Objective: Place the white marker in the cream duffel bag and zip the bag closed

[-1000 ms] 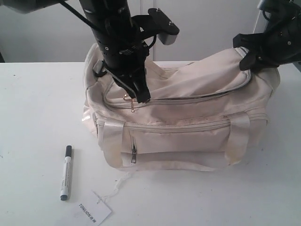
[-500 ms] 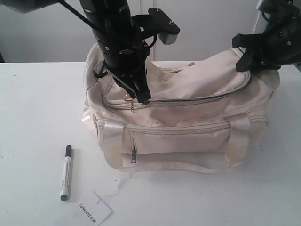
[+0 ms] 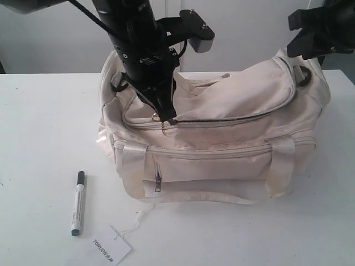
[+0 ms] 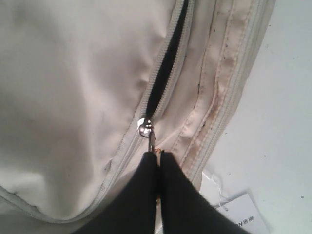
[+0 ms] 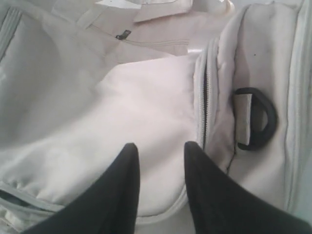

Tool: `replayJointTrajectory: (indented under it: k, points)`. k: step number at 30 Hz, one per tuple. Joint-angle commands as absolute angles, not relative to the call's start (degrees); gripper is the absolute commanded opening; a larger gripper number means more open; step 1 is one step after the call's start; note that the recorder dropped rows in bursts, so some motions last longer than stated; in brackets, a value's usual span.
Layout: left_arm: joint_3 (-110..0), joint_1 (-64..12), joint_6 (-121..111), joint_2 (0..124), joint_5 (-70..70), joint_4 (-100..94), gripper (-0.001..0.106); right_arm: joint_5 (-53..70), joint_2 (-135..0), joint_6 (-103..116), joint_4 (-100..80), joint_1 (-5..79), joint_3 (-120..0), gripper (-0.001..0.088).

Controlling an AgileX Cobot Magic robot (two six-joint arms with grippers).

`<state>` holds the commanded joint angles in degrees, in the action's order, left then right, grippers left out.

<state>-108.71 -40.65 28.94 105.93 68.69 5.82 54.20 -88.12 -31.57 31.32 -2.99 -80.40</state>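
the white marker point(image 3: 78, 203) lies flat on the table point(image 3: 39, 127), out in front of the left end of the cream duffel bag point(image 3: 222, 144). its black cap points toward the back and a paper tag point(image 3: 109, 250) printed "tonlion" lies just beside its other end. the marker is outside the bag and well apart from both claws.

on the bag's top flap, the left claw point(image 4: 157, 158) is pinched tight on the zip pull point(image 4: 147, 134), fingers pressed together with the small metal tab between their tips. past the slider the zip shows a dark gap. the left arm comes down steeply over the bag's left end, claw pointing down at the front seam.

the right claw point(image 5: 158, 148) hangs above the bag's right end, clear of the fabric, near a black ring point(image 5: 258, 118). its fingers stand apart with nothing between them.
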Motion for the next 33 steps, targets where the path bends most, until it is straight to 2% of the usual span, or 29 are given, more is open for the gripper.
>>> replayJointTrajectory:
  k: [21,27,33]
  points:
    - [-108.71,-35.86,45.35,105.93,66.85,12.84,0.0,58.01,-88.12,-67.36,34.08,5.94,-71.72,0.0315]
    - [-108.71,-35.86,46.53,105.93,66.74,12.84,0.0,57.62,-88.12,-75.94,36.44,8.6,-71.23,0.043]
    - [-108.71,-35.86,46.66,105.93,66.74,12.84,0.0,54.64,-88.93,-79.91,39.05,10.59,-71.23,0.0443]
